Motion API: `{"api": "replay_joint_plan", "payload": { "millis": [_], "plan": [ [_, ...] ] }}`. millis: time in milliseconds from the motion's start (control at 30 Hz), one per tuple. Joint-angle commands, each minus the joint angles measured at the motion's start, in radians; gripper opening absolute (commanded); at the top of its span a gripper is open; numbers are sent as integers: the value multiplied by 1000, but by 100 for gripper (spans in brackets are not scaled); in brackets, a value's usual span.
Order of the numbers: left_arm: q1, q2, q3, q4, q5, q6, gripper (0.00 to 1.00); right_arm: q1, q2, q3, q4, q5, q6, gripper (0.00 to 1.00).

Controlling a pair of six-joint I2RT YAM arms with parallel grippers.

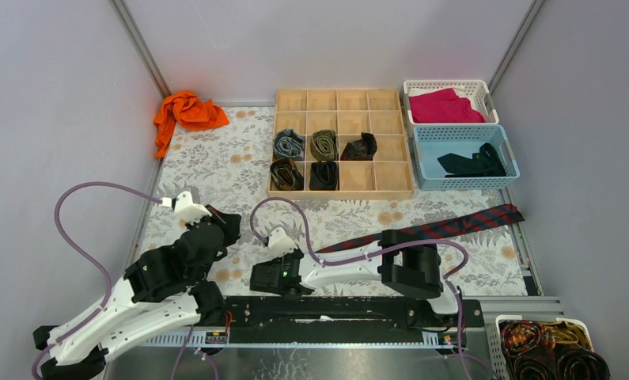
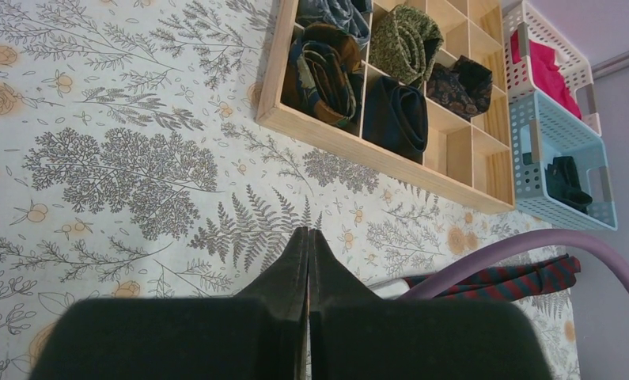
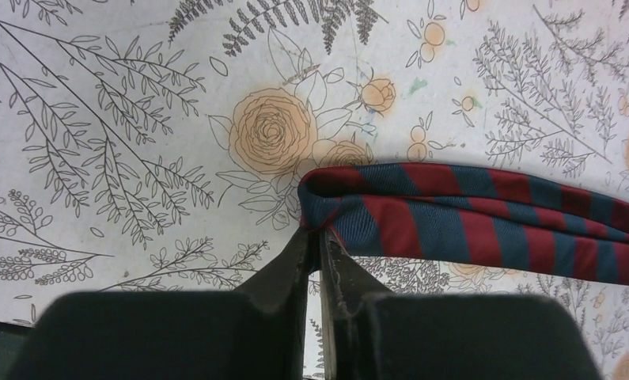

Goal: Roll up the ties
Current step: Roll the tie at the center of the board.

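A navy tie with red diagonal stripes (image 1: pixel 453 226) lies stretched across the floral mat, from the right edge toward the middle. In the right wrist view its folded end (image 3: pixel 350 194) sits at my right gripper (image 3: pixel 317 231), whose jaws are shut on the fabric's near edge. From above, the right gripper (image 1: pixel 270 277) reaches left, low over the mat. My left gripper (image 2: pixel 308 233) is shut on nothing and hovers over bare mat at the left (image 1: pixel 225 224). Several rolled ties sit in the wooden organizer (image 1: pixel 341 191): grey-blue (image 1: pixel 288 145), olive (image 1: pixel 323 144), brown (image 1: pixel 286 174), black (image 1: pixel 323 175).
An orange cloth (image 1: pixel 186 112) lies at the back left. A white basket (image 1: pixel 445 83) holds magenta cloth. A blue basket (image 1: pixel 465 131) holds a black tie (image 1: pixel 473 164). A bin (image 1: pixel 552 352) of coiled ties stands at the near right. Purple cables (image 1: pixel 81 190) loop over the arms.
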Motion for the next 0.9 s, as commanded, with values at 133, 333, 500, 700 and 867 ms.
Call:
{"api": "replay_joint_plan", "payload": {
  "millis": [133,333,500,700,867],
  "plan": [
    [7,-35,4,-22,-32,22,0,-1,-148,-57,193,39,-238,11],
    [6,14,10,-5,-28,24,0,-109,-369,-269,448,-245,-327,10],
    [6,59,13,42,-13,40,0,-247,-529,-461,601,-460,-351,9],
    [6,145,24,113,14,65,0,-397,-633,-608,656,-606,-349,9],
    [6,229,29,193,42,99,0,-460,-705,-693,635,-599,-328,9]
  ]
}}
